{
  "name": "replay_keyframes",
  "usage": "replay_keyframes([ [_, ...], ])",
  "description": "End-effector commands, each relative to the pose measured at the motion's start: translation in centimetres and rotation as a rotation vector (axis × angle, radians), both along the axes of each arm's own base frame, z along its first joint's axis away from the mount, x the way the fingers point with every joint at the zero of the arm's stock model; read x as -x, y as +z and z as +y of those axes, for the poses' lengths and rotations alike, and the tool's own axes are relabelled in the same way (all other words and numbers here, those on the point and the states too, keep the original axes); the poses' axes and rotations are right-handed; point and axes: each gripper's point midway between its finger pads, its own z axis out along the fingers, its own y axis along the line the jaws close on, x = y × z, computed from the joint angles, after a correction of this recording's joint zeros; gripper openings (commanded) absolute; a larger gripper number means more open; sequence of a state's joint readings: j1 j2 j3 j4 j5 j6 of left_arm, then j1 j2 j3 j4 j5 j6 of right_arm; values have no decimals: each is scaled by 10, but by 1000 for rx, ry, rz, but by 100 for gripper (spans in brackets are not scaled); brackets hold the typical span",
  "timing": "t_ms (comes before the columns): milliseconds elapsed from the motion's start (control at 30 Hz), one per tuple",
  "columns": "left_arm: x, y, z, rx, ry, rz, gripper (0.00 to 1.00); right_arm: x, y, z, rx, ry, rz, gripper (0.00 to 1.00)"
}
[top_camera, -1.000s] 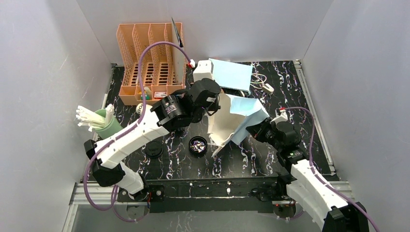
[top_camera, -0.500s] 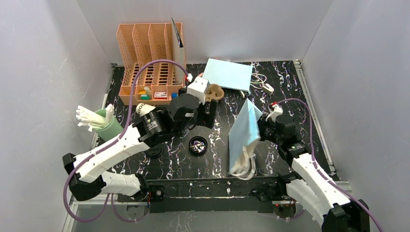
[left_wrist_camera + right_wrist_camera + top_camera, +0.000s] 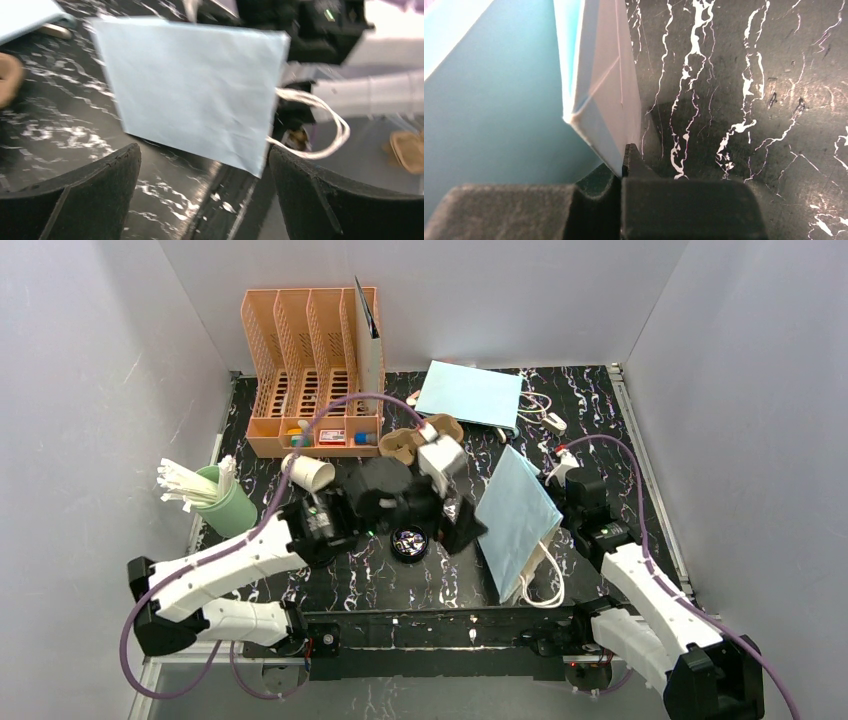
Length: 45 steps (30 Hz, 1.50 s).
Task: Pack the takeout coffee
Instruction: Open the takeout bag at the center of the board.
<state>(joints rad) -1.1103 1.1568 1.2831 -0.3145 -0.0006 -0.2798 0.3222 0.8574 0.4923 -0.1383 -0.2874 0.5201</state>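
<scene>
One open tub of little pieces, small, dark and round, stands on the black marbled table [image 3: 600, 410] just below my left arm. My left gripper [image 3: 458, 515] is open between that tub and the light-blue paper bag [image 3: 515, 515]. In the left wrist view the left gripper [image 3: 205, 190] has nothing between its wide-apart fingers, and the bag [image 3: 195, 85] hangs ahead with its white handles [image 3: 325, 120] to the right. My right gripper [image 3: 562, 502] is shut on the bag's right edge. In the right wrist view the right gripper [image 3: 624, 165] pinches the folded bag [image 3: 599, 100].
A second blue bag [image 3: 470, 395] lies flat at the back. Brown pulp carrier pieces [image 3: 402, 445] sit behind my left wrist. A white paper cup [image 3: 308, 472] lies on its side, a green cup of white sticks [image 3: 215, 498] stands far left, and an orange organiser [image 3: 310, 370] at the back left.
My left gripper opened, let go of the bag and swung down and right. The bag closed up flat and now tilts from my right gripper, which has shifted right.
</scene>
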Motion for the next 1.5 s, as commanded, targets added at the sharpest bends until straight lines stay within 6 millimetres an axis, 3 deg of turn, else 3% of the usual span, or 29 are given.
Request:
replay_keyframes([
  [0,47,-26,-37,-44,-104,-27,98,-16,22,-2,-2,-55,-23,1],
  [133,52,-38,-58,-119,-39,-70,98,-20,22,-2,-2,-68,-18,1],
  [233,53,-30,-65,-121,17,-125,97,-20,24,-3,-1,-72,-21,1],
  [400,42,-32,-61,-143,109,-168,83,-19,27,-3,-10,-72,-33,1],
  [967,45,-52,-97,-104,76,-153,80,-18,31,-2,-22,-68,-33,1],
  [1267,27,-77,-97,-183,175,-192,60,-17,31,-3,-20,-73,-33,1],
  [1467,4,-87,-71,-281,341,-248,40,-19,25,-6,1,-92,-17,1],
])
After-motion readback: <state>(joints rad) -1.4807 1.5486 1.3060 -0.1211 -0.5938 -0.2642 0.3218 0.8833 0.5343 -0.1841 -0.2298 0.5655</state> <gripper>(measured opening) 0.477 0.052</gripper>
